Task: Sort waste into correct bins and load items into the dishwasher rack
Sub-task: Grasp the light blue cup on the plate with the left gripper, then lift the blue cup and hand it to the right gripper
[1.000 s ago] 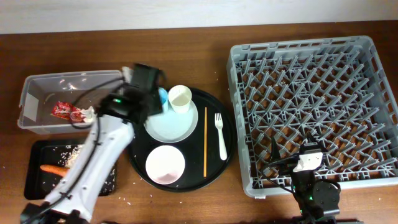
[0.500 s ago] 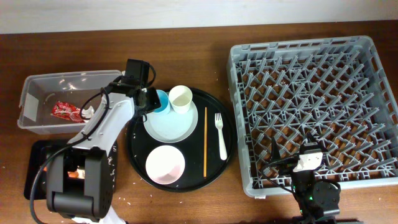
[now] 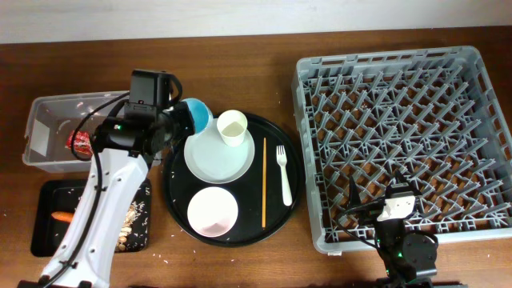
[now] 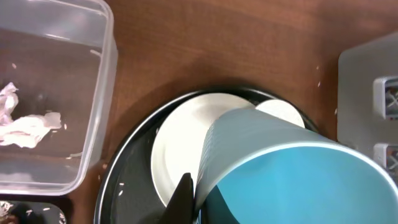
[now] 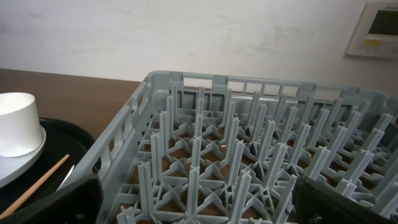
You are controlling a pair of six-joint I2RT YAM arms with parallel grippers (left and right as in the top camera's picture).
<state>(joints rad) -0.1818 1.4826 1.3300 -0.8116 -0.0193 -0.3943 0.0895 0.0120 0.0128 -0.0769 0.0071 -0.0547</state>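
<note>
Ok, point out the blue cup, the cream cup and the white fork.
light blue cup (image 3: 197, 114): overhead view, on its blue side.
cream cup (image 3: 231, 126): overhead view, inside its open mouth.
white fork (image 3: 285, 178): overhead view, on its handle.

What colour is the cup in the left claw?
It is a light blue cup, clearest in the left wrist view.

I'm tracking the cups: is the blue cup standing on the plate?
No, the left gripper holds the blue cup tilted, beside the plate.
</note>
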